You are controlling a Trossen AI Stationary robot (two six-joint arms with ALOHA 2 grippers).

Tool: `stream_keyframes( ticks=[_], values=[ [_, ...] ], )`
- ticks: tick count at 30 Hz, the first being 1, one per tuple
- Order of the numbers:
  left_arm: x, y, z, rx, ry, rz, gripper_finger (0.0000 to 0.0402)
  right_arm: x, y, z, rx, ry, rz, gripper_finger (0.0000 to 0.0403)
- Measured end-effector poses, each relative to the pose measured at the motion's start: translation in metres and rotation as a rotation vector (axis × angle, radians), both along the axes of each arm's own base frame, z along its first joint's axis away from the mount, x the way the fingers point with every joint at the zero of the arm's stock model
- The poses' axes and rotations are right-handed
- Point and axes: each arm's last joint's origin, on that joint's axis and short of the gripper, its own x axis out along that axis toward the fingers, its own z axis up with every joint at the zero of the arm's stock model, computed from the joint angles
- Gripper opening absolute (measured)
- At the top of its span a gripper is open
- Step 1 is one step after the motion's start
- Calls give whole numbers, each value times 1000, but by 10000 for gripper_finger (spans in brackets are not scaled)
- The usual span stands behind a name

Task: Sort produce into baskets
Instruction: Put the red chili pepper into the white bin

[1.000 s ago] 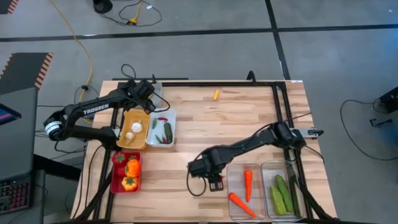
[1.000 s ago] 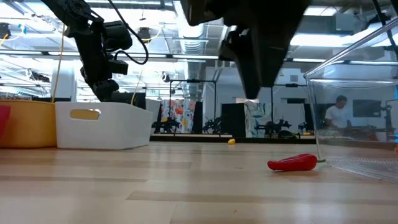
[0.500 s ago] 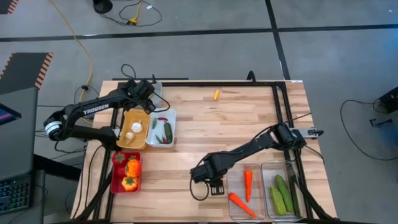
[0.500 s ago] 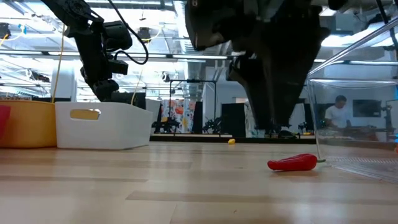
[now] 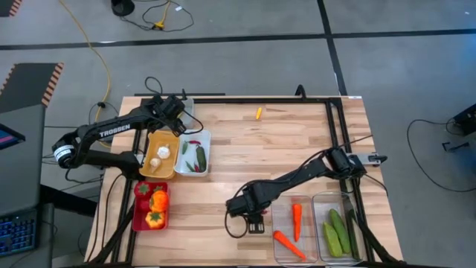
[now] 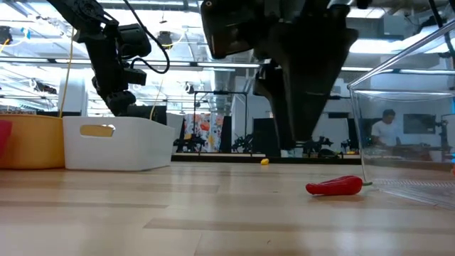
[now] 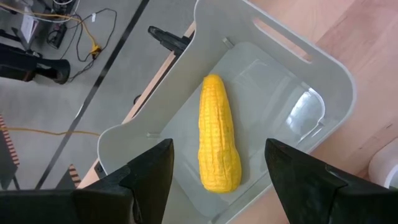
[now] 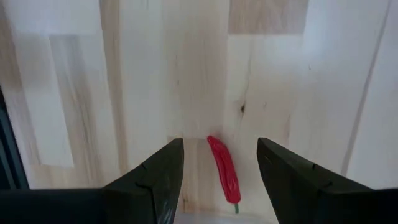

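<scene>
Since a second ago, right gripper (image 5: 256, 224) moved nearer table's (image 5: 245, 156) front edge.
We note its fingers spread, empty, above red chili (image 8: 224, 169); workshop behind.

Lighting even and bright, from overhead ceiling fixtures in the low view. Pale wooden table (image 5: 245, 149) shows soft shadows, mild sheen. Near arm silhouetted, blurred.

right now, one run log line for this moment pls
right gripper open above red chili on table | left gripper open over corn in grey bin
</scene>
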Motion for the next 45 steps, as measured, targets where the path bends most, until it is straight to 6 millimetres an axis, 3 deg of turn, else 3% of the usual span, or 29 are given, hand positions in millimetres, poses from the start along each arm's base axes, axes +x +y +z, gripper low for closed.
stream_keyframes(
  ticks=[9, 17, 36, 45],
  values=[
    [0, 0, 0, 0, 0, 0, 240, 1, -2, -1, 4, -9, -3, 230],
    [0, 0, 0, 0, 0, 0, 240, -10, 2, -19, -18, 49, 13, 230],
    [0, 0, 0, -1, -6, 5, 240, -17, -2, -36, -54, 73, 10, 229],
    [0, 0, 0, -1, -6, 5, 240, -17, -2, -36, -55, 74, 10, 177]
  ],
)
